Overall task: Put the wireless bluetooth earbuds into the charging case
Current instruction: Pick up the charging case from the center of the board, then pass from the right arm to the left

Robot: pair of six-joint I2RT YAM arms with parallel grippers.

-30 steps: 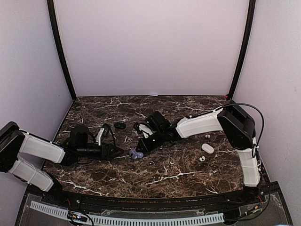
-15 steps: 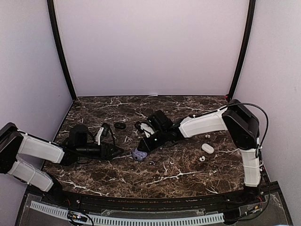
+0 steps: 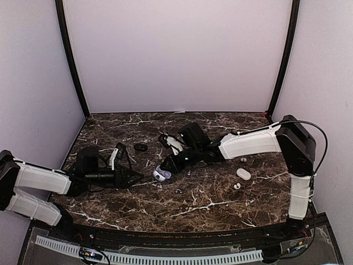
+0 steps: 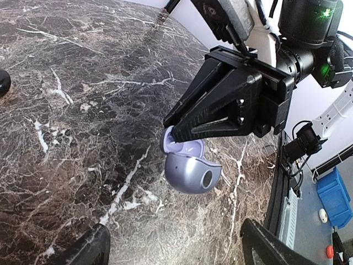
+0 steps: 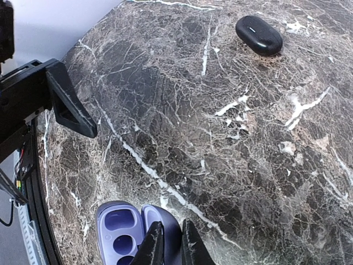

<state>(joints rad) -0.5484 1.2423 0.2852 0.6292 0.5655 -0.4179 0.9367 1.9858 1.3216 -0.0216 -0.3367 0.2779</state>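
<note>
Top view looks down; close wrist views share the case (image 4: 192, 172)

lilac case (image 3: 160, 175), black case (image 3: 141, 147) mid-table, far marble (image 3: 165, 124) free

Open lavender charging case (image 4: 190, 168); white earbud (image 3: 236, 186) well apart, rightward.

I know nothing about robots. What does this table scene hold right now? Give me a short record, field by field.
Surface: dark marbled table
Purple case: open, the hollows in view are empty
Right tool: pinching the purple case's lid
Left tool: open, holding nothing, pointed at the purple case from nearby
Black case: closed, lying by itself further back
White case: closed, on the right side
White earbuds: one behind the white case, one in front of it, both loose on the table
</note>
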